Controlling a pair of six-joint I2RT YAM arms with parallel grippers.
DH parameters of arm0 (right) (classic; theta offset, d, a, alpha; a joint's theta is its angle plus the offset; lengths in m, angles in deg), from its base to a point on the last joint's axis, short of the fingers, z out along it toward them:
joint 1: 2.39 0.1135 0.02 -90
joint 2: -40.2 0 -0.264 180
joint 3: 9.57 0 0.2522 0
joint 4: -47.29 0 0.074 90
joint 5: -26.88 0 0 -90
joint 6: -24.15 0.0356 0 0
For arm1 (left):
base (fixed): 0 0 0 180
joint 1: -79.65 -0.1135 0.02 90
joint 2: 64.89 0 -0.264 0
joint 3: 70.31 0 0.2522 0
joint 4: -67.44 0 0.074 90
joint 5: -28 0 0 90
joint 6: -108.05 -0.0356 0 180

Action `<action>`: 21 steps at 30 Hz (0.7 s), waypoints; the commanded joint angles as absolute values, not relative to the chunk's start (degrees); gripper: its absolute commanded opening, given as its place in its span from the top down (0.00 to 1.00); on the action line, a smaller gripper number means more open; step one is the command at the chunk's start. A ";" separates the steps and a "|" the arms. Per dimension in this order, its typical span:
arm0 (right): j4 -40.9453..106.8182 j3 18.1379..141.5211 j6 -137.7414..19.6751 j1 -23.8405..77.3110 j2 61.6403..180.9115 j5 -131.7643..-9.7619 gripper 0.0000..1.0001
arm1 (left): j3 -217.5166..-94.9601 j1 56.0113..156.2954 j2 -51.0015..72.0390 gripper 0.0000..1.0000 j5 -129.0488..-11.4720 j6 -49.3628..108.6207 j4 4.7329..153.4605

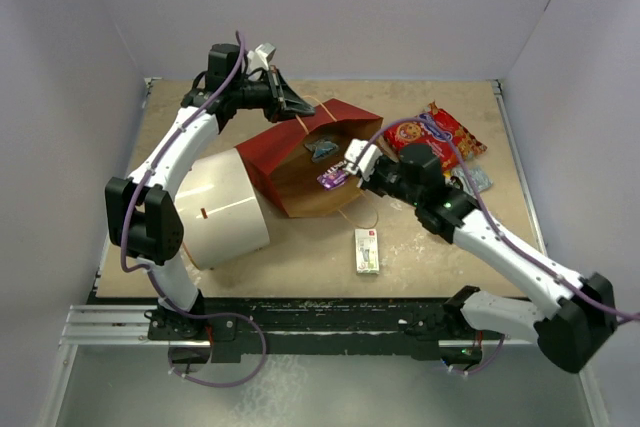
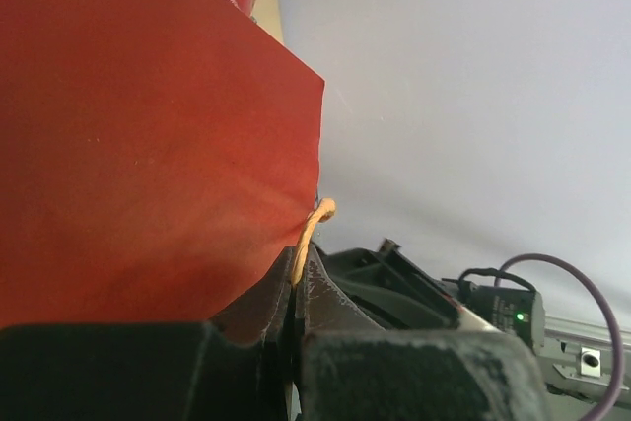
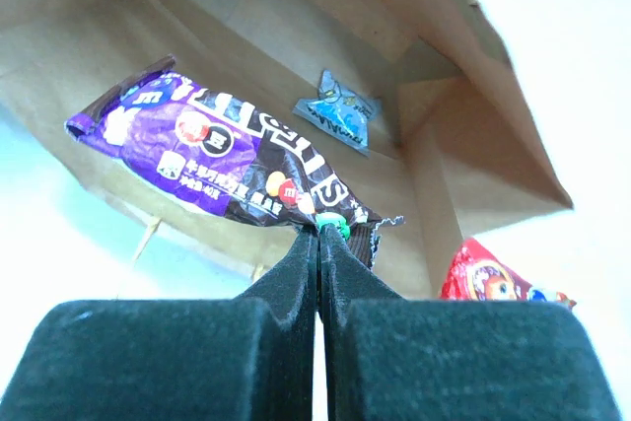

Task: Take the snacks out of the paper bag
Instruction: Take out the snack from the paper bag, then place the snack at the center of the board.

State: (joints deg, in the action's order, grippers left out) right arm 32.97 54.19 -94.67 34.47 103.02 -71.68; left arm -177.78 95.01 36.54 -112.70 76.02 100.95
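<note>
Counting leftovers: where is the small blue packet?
Top view, mid-table: the blue packet lies inside the paper bag, just beyond the purple candy pack the right gripper holds.

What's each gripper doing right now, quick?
Left gripper: closed on the paper bag at its handle.
Right gripper: closed on the purple candy packet.

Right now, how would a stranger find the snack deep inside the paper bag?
Start at the red paper bag lying on its side by the white cylinder. Deep on its brown inside lies a small pale blue wrapper. Unlike the purple candy pack at the mouth, pinched by the right tool, it lies free.
</note>
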 commanded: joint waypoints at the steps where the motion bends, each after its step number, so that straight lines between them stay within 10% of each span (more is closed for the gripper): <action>1: 26.52 54.21 -85.99 34.55 94.79 -66.21 1.00 | -177.67 94.22 37.54 1.00 -112.60 76.33 96.73; 12: 23.02 56.07 -55.08 31.52 88.31 -24.43 1.00 | -179.20 94.24 39.53 1.00 -113.06 76.42 96.75; 21: 15.27 55.08 -76.41 20.72 89.23 -33.89 1.00 | -180.23 94.12 40.27 1.00 -113.47 76.17 97.58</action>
